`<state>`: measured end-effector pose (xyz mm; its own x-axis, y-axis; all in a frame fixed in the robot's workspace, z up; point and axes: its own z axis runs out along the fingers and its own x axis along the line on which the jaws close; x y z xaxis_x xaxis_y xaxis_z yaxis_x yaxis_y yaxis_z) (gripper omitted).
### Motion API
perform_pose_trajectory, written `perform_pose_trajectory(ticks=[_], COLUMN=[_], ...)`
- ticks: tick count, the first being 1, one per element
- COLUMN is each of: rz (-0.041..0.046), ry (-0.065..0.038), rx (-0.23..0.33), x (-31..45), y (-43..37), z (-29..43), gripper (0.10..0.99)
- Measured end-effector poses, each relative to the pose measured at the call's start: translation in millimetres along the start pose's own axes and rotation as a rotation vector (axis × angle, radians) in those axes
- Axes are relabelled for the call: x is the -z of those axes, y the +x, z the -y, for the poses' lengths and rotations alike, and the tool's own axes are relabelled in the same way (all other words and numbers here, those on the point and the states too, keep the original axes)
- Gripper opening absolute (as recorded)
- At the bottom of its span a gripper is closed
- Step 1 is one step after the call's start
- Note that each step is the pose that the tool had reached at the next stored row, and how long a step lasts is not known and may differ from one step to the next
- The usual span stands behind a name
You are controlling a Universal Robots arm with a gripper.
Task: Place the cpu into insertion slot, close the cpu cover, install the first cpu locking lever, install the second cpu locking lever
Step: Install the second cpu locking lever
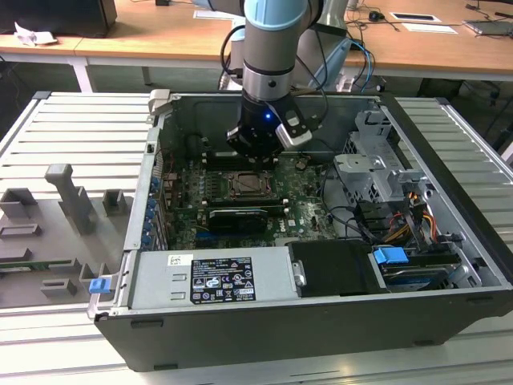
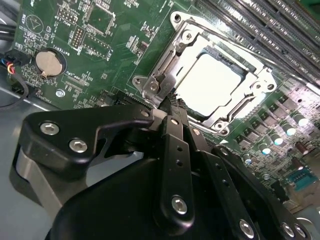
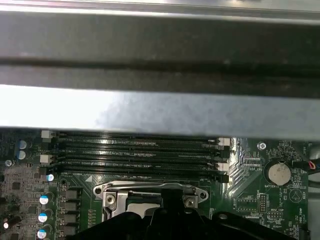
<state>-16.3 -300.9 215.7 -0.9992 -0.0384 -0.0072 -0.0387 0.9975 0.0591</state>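
Open computer case (image 1: 449, 241) on slatted metal table (image 1: 72, 136). Green motherboard (image 2: 115, 30) inside; long black memory slots (image 3: 135, 150) run just beside socket; round coin battery (image 2: 50, 63) near board edge; bundle of cables (image 1: 393, 224) toward exterior view's right. Cpu (image 2: 212, 82) lies flat in insertion slot (image 2: 239, 71), cpu cover (image 2: 170, 65) down around it, pale top showing through cut-out. Arm reaches straight down into case. Gripper (image 2: 172, 107) sits at socket's edge, black fingers (image 2: 172, 150) drawn close together, tips by cover's tab; whether they pinch anything, cannot tell.
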Motion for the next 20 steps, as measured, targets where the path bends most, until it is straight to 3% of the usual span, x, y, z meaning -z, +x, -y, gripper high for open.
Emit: perform_pose_trajectory(ticks=[8,13,20], rz=[0.0001,0.0,0.0], ry=[0.0,0.0,0.0], rx=[0.0,0.0,0.0], x=[3.4,4.0,7.5], y=[0.2,0.6,0.7], z=[6.4,16.3,20.0], gripper=[0.106,0.106,0.106])
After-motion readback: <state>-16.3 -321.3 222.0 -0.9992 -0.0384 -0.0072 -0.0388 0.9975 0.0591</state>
